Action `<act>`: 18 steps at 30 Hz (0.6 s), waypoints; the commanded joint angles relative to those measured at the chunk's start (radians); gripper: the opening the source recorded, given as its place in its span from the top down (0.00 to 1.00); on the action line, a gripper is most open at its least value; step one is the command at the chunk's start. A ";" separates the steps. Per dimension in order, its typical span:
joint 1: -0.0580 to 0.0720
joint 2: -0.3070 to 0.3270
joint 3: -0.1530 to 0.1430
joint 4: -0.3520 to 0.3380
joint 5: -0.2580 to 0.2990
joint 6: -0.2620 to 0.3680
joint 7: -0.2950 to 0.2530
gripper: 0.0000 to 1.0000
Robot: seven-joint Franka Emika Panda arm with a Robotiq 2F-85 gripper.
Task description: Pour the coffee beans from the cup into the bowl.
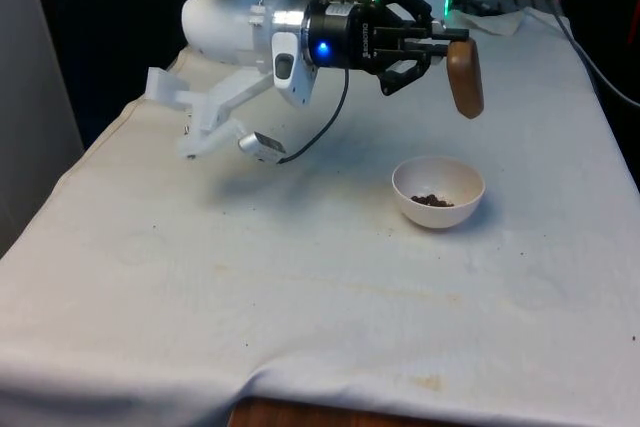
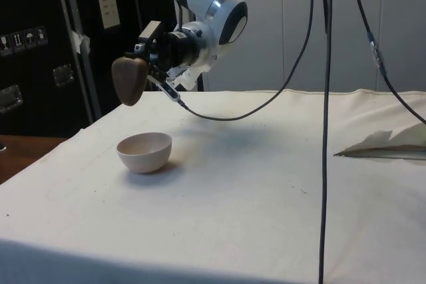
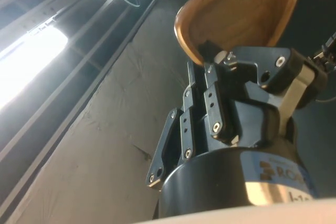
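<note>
A brown wooden cup (image 1: 465,78) hangs on its side above the white bowl (image 1: 438,192), a little toward the far side of it. My gripper (image 1: 447,44) lies level and is shut on the cup's rim. In the side view the cup (image 2: 129,80) is held over the bowl (image 2: 144,151), clear of it by about a cup's height. Dark coffee beans (image 1: 432,201) lie in the bowl's bottom. The wrist view looks into the cup (image 3: 239,9), whose inside appears empty, with one fingertip (image 3: 216,53) clamped over its rim.
A folded white cloth or paper (image 2: 386,144) lies on the table off to the side. Black cables (image 2: 325,98) hang down close to the side camera. A few dark specks dot the tablecloth (image 1: 300,277) near the bowl.
</note>
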 commanded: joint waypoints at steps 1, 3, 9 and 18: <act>0.000 0.002 0.000 0.003 0.001 0.000 0.002 0.97; 0.000 0.002 0.000 0.002 0.001 0.000 0.001 0.97; 0.000 0.001 0.000 0.001 0.000 0.000 -0.002 0.97; 0.007 -0.006 -0.004 -0.004 -0.004 0.012 -0.004 0.97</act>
